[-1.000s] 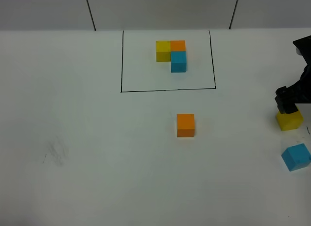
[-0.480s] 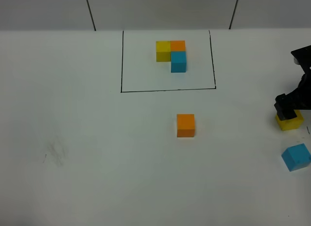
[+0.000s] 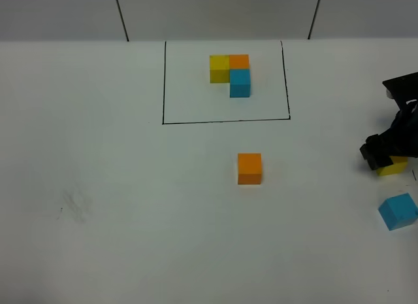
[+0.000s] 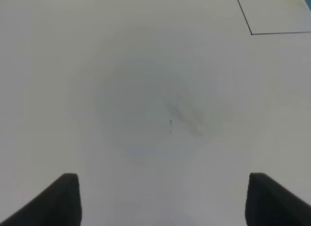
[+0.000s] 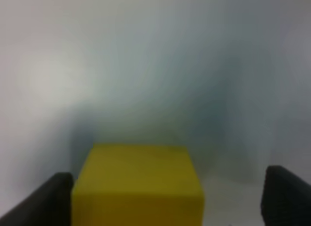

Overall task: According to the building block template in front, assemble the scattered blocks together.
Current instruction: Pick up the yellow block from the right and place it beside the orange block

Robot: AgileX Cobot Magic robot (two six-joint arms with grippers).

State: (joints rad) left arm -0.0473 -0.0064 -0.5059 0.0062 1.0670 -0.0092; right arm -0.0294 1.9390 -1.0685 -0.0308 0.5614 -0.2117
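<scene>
A: Well, where do things stand with the right claw (image 3: 382,153)?

B: It is low over the yellow cube (image 5: 138,184), near the right edge of the bench (image 3: 117,186). It is spread wide and grips nothing yet. The wrist view shows the cube between its two sides, hard against one and well apart from the other.

A: So the cube sits off-centre?

B: Yes. I'd shift the claw sideways until the gaps look equal, then close squarely on two opposite faces. Closing as it is, the near side would likely shove or twist the cube first.

A: Anything close enough to bump?

B: The blue cube (image 3: 398,210) lies near it, toward the front edge, and the two are not touching. Lifting straight up should avoid it.

A: And where should it go?

B: The template (image 3: 230,70), inside the black outline (image 3: 225,121), has yellow left of orange, with blue in front of orange. The orange cube (image 3: 249,168) sits alone mid-bench, so I'd set yellow flush against its left face.

A: The left claw (image 4: 163,201)?

B: Spread wide over bare bench, holding nothing.
</scene>
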